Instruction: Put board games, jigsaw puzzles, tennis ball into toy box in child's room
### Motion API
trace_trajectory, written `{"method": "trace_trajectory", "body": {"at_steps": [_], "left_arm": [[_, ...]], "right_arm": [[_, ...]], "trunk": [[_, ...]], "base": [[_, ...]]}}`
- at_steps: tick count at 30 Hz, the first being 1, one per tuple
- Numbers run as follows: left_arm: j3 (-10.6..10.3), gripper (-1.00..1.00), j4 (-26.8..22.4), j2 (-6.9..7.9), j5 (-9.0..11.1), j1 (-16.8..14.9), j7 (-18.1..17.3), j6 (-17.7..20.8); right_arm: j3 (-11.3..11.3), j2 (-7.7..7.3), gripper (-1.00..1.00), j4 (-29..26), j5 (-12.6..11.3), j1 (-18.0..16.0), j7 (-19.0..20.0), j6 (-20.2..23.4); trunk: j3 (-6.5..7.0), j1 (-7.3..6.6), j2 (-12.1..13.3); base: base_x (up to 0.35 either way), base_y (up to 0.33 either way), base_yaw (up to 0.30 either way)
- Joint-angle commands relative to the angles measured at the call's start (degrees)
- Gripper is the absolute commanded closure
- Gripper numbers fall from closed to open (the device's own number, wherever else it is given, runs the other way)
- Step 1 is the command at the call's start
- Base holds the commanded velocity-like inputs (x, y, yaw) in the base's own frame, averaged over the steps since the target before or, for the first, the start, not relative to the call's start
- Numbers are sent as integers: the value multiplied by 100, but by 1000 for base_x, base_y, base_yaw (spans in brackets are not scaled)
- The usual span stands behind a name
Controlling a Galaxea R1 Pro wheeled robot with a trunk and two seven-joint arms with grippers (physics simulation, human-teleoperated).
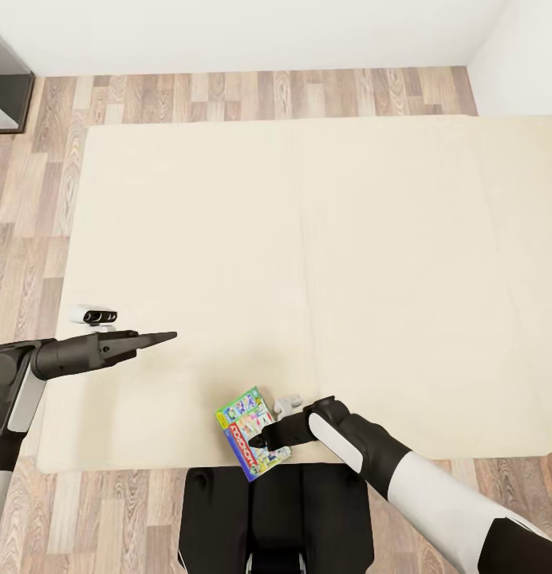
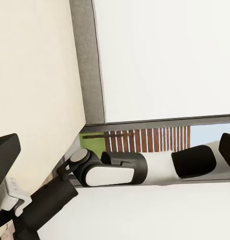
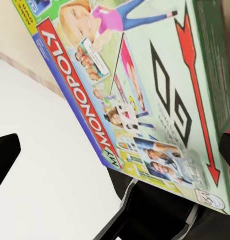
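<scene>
1. Head view: the bed (image 1: 308, 239) spreads its plain beige mattress across most of the room, with wood-plank floor (image 1: 37, 207) beyond its far and left edges. The Monopoly box (image 1: 252, 431) sits at the bed's near edge, tilted, just above the robot's dark base (image 1: 276, 518). The right gripper (image 1: 260, 439) reaches onto the box from the right and lies over its red banner; I cannot tell whether its fingers are clamped on it. The left gripper (image 1: 160, 338) hovers over the bed's near-left part, well apart from the box, its fingers wide open, seen edge-on, and holding nothing.

2. Left wrist view: the grey padded bed frame (image 2: 90, 65) runs beside the beige mattress, and the right arm (image 2: 144, 167) lies across below it. The dark fingertips (image 2: 5, 155) at the picture's sides stand well apart.

3. Right wrist view: the Monopoly box fills the frame close up, its red banner (image 3: 75, 85) and green board print plain to read. A dark fingertip (image 3: 4, 155) shows at one side, another at the opposite edge against the box.
</scene>
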Motion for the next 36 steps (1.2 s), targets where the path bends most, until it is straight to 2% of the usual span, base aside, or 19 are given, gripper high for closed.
{"method": "trace_trajectory", "body": {"at_steps": [1, 36], "left_arm": [[-2, -100, -1, 2, -3, -2, -22, 61], [2, -100, -1, 2, -3, -2, -22, 61]], "right_arm": [[13, -4, -100, -5, 31, -5, 29, 12], [7, -7, -100, -5, 31, -5, 29, 1]], "trunk": [[-6, 4, -9], [-6, 4, -9]], "base": [[0, 15, 0], [0, 43, 0]]}}
